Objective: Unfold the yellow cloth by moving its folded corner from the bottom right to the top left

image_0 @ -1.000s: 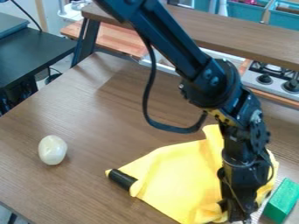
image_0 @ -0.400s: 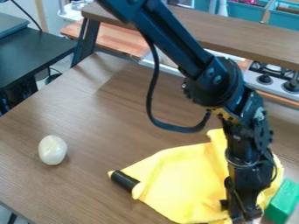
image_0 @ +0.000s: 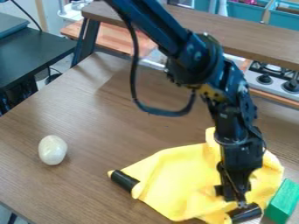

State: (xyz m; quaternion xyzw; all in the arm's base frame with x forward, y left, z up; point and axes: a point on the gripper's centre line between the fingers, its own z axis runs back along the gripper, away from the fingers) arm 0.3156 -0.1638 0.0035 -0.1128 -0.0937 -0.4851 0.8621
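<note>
Camera view, hand (image_0: 241, 204) shifted up-left over yellow cloth (image_0: 186, 183), blk cylinder (image_0: 246, 213) now showing below, can't tell if open/shut

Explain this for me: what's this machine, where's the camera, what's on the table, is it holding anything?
It's a black robot arm, jointed and ending in a hand. A fixed camera looks down at a slant. On the brown table lie a yellow cloth, one black cylinder at its left corner, a second black cylinder by the hand, a green block and a white egg-shaped object. The hand is low over the cloth; whether it grips anything, I can't tell.
</note>
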